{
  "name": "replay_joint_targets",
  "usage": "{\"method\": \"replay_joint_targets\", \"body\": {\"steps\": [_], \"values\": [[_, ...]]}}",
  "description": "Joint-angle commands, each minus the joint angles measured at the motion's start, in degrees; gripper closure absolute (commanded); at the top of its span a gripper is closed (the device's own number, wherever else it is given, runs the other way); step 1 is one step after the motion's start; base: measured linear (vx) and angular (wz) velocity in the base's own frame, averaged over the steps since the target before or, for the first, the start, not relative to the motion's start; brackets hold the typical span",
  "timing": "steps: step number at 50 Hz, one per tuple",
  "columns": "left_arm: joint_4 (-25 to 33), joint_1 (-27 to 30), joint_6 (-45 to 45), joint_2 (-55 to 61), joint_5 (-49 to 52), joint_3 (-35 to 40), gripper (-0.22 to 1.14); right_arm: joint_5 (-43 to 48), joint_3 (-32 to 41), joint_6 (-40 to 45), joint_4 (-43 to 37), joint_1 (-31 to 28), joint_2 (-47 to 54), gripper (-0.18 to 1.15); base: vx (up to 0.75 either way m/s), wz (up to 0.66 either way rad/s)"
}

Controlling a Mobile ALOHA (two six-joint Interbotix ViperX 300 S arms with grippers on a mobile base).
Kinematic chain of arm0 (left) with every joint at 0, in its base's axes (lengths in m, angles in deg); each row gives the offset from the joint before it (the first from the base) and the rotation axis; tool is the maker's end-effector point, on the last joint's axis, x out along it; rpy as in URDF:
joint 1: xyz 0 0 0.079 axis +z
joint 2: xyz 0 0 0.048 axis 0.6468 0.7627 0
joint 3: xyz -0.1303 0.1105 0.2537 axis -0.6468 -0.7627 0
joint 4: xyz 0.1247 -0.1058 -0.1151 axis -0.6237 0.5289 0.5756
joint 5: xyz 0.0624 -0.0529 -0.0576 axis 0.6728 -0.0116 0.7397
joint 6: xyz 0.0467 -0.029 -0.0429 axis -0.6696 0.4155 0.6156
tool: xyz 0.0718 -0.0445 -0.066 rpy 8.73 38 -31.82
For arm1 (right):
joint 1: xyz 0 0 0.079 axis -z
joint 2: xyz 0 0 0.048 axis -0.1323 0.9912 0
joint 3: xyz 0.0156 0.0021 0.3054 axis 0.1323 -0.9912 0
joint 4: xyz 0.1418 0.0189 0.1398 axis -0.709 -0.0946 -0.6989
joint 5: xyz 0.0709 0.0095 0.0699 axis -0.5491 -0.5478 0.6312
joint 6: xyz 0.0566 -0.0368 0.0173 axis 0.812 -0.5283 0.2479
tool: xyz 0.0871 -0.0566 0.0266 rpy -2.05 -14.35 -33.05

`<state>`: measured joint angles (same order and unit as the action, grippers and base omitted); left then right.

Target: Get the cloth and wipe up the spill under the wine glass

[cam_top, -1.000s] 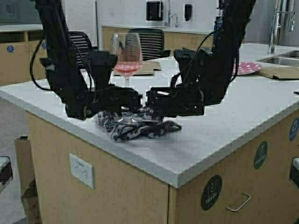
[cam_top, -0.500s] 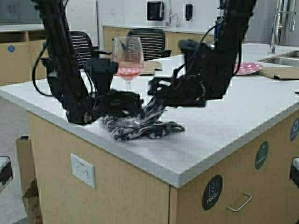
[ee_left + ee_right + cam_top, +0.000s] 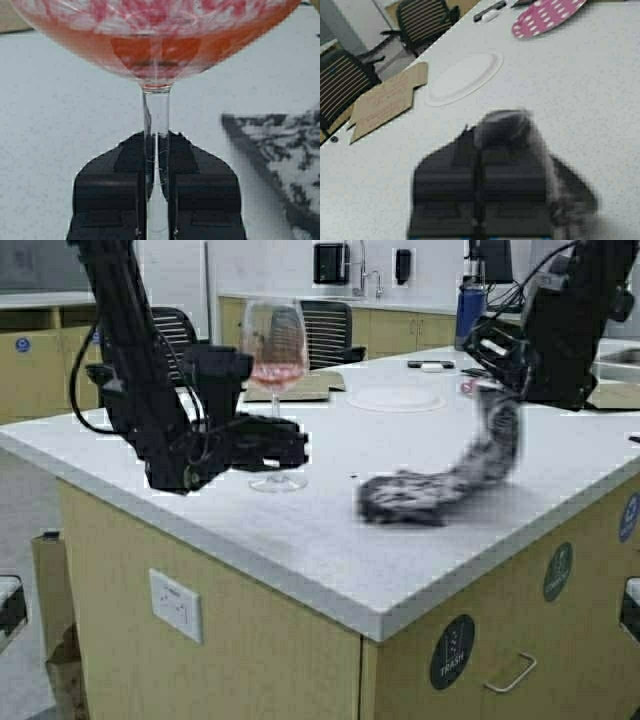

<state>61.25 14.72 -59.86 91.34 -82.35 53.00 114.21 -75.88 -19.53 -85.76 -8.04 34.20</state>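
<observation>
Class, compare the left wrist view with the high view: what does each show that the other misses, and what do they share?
Only the left wrist view shows the left gripper shut on the wine glass stem, fingers pressed against it.

Only the high view shows the right gripper lifted to the right, dangling the cloth with its lower end on the counter, and the glass foot resting on the counter.

Both show the wine glass with pink liquid, the cloth and the counter.

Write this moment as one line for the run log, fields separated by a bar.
left gripper: shut on wine glass stem | right gripper: shut on cloth, raised, cloth end trailing on counter | glass foot on counter
</observation>
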Motion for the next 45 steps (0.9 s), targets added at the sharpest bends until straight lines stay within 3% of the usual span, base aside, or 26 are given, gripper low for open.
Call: {"method": "replay_joint_targets", "body": {"steps": [1, 17, 23, 37, 45], "values": [[-0.26, -0.18, -0.09, 1.23, -0.35, 2.72, 0.60, 1.32, 0.44, -0.18, 0.00, -0.26, -2.55, 0.90, 0.00, 0.00], [-0.26, -0.18, -0.35, 5.80, -0.53, 6.24, 0.53, 1.32, 0.00, -0.35, 0.97, -0.26, -2.55, 0.90, 0.00, 0.00], [-0.26, -0.18, -0.70, 6.77, -0.53, 7.03, 0.40, 1.32, -0.44, -0.35, 1.32, -0.26, -2.37, 0.90, 0.00, 0.00], [0.97, -0.18, -2.90, 7.38, -3.34, 6.24, -0.08, 1.41, -1.85, -0.35, 2.46, -0.26, -2.20, 0.90, 0.00, 0.00], [1.41, -0.18, -3.87, 6.86, -8.35, 2.20, -0.09, 1.32, -2.99, -0.35, 3.96, -0.26, -2.20, 0.90, 0.00, 0.00]]}}
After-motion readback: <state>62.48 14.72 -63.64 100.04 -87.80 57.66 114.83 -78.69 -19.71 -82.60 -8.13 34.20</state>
